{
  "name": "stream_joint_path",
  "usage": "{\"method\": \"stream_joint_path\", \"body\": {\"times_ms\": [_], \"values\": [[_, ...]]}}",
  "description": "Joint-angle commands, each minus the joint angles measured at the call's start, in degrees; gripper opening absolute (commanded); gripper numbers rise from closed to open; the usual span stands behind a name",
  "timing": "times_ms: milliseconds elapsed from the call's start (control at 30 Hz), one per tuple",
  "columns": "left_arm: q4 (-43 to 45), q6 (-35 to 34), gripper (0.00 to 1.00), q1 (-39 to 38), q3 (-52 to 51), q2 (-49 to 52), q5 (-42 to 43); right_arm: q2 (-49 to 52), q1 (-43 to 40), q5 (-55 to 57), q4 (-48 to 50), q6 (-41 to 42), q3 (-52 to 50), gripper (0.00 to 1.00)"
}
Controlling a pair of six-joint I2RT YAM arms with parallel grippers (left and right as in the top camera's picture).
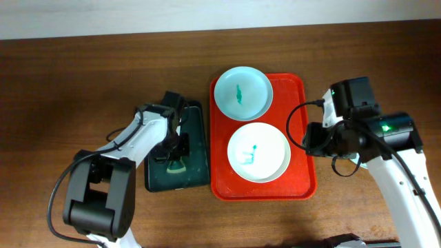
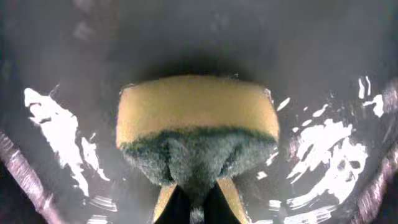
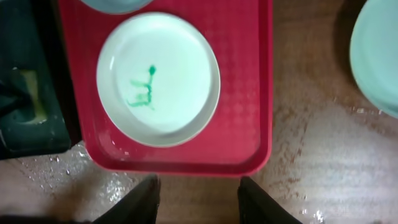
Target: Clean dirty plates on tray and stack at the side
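In the right wrist view, a pale plate (image 3: 380, 56) was cut off by the right edge and a second plate (image 3: 115, 5) by the top. In the left wrist view, the left gripper (image 2: 196, 196) ran off the bottom edge, hiding the lower part of the sponge (image 2: 196, 118).

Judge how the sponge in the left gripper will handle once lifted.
The sponge looks soft: its green scouring side puckers where the left gripper pinches it. Probably light, though maybe waterlogged, since the black tray glistens wet.
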Motion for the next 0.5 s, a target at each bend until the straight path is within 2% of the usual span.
{"method": "stream_joint_path", "body": {"times_ms": [0, 100, 167, 300, 467], "values": [[-7.82, 0.37, 0.00, 0.20, 11.45, 0.02, -0.22, 3.80, 0.02, 0.68, -0.44, 2.01, -0.98, 0.43], [-14.16, 2.32, 0.00, 0.13, 19.80, 0.02, -0.26, 9.38, -0.92, 0.66, -0.81, 1.92, -1.42, 0.42], [-17.07, 2.29, 0.00, 0.09, 24.44, 0.02, -0.68, 14.05, -2.82, 0.24, -0.07, 1.16, -1.42, 0.38], [-17.77, 2.29, 0.00, 0.20, 26.69, 0.02, -0.66, 20.74, -7.04, -9.57, 4.70, -9.51, -1.42, 0.36], [-17.75, 2.29, 0.00, 0.20, 26.69, 0.04, -0.66, 29.29, -9.16, -14.88, 7.15, -19.82, -1.97, 0.36]]}}
